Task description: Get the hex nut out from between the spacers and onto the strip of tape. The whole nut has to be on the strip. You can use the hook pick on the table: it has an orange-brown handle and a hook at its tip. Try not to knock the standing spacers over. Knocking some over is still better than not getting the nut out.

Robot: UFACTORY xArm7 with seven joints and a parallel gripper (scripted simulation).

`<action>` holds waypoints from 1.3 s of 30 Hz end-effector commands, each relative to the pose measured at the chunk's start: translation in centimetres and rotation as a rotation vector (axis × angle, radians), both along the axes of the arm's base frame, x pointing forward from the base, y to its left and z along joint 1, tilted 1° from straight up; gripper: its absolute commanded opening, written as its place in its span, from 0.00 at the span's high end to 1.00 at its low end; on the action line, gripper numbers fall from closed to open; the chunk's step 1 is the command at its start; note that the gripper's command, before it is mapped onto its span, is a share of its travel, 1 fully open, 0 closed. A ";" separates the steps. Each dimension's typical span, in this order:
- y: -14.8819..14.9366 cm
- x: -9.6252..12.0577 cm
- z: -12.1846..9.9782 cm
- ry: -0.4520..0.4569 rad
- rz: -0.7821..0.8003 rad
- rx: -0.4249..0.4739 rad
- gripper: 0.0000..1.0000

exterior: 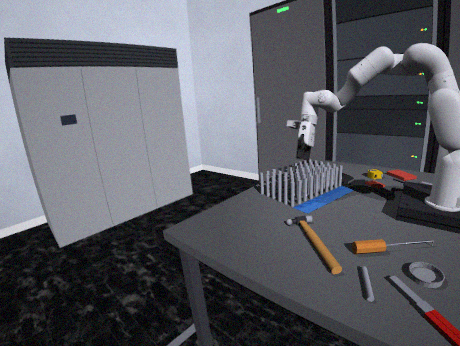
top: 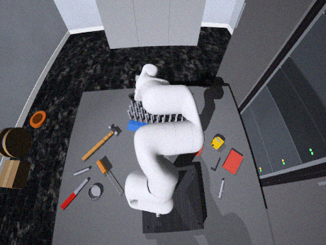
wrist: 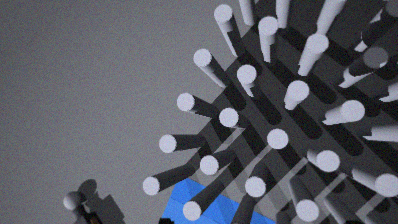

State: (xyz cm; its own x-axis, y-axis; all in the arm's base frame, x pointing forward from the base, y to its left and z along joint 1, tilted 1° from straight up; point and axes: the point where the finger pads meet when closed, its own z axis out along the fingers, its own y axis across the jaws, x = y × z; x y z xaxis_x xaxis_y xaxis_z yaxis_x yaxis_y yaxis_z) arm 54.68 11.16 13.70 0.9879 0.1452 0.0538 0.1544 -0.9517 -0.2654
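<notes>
Hook pick (exterior: 385, 245) lies flat, hook toward arm base

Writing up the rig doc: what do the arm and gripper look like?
The arm is plain glossy white with rounded, tube-like links and bulbous joints; no external cables or markings show. It stands on a dark, nearly black base plate. The gripper has a white body with dark fingers.
</notes>
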 end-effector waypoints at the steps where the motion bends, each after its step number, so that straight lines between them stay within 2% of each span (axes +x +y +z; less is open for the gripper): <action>1: 4.2 -1.4 0.4 -0.007 0.003 -0.002 0.00; 11: 4.2 -1.4 0.4 -0.007 0.003 -0.002 0.00; 12: 9.8 -5.3 0.2 0.004 0.084 -0.025 0.00; 13: 9.5 -5.8 0.1 0.010 0.163 -0.056 0.00; 15: 10.3 -6.4 0.1 0.010 0.163 -0.056 0.00; 17: 12.7 -8.4 -0.1 0.010 0.163 -0.056 0.00; 19: 12.7 -8.4 -0.1 0.010 0.163 -0.056 0.00; 20: 15.4 -10.6 -0.2 0.010 0.163 -0.056 0.00; 32: 15.4 -10.6 -0.2 0.010 0.163 -0.056 0.00; 33: 19.3 -15.6 -0.7 0.010 0.239 -0.091 0.00; 34: 19.2 -16.3 -0.9 0.004 0.309 -0.129 0.00; 36: 19.2 -16.3 -0.9 0.004 0.309 -0.129 0.00; 37: 20.5 -18.2 -1.2 0.004 0.309 -0.129 0.00; 39: 22.1 -20.5 -1.5 0.004 0.309 -0.129 0.00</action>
